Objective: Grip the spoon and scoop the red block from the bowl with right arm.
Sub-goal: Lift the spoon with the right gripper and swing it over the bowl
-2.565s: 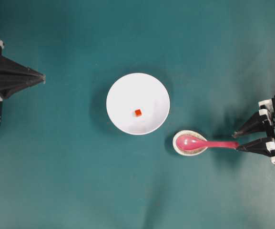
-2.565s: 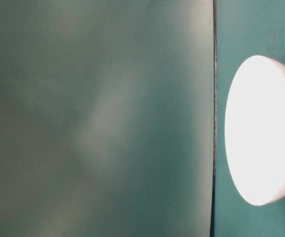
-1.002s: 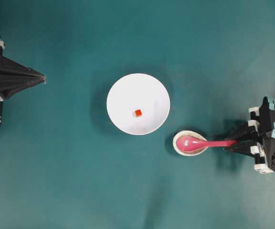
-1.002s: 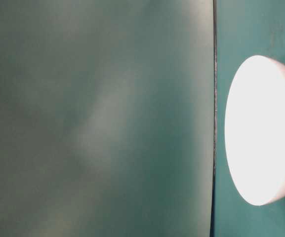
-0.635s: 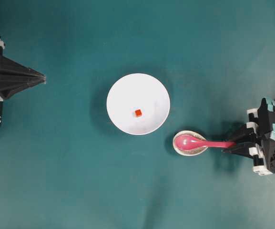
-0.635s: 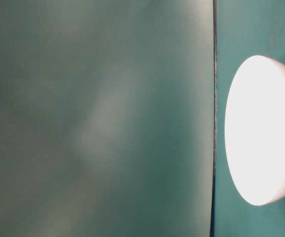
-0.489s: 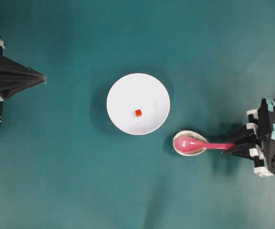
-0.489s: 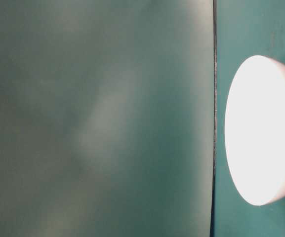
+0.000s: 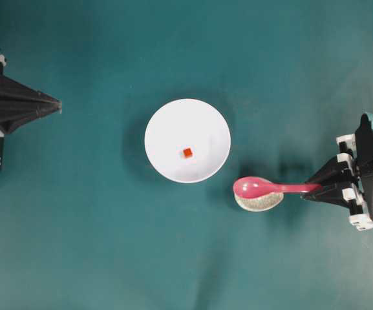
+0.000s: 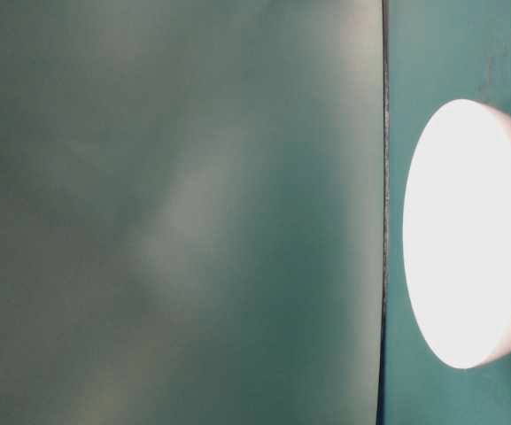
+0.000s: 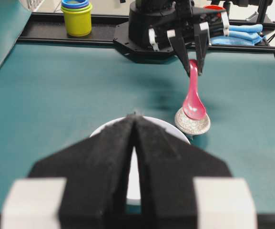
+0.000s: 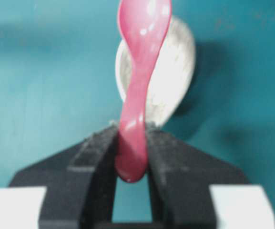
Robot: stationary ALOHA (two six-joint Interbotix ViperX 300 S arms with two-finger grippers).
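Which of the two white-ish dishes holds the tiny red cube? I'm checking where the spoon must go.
The large round plain white bowl holds the tiny red-orange cube. The small oval speckled cream dish holds no cube; the glossy pink-red spoon hangs over it.

A glossy pink-red plastic spoon [image 9: 264, 188] hangs over a speckled cream oval dish [image 9: 258, 202]. The round white bowl [image 9: 205, 123] holds a tiny red-orange cube [image 9: 187, 153]. The desk [image 9: 108, 245] is plain teal.

A glossy, smooth plastic-like sheen is shown by the spoon [image 12: 139, 95]. Beneath it, the small dish [image 12: 175, 71] is seen speckled and grainy. A matt teal covering is presented by the table [image 9: 108, 245]; the bowl [image 9: 205, 123] appears smooth and white.
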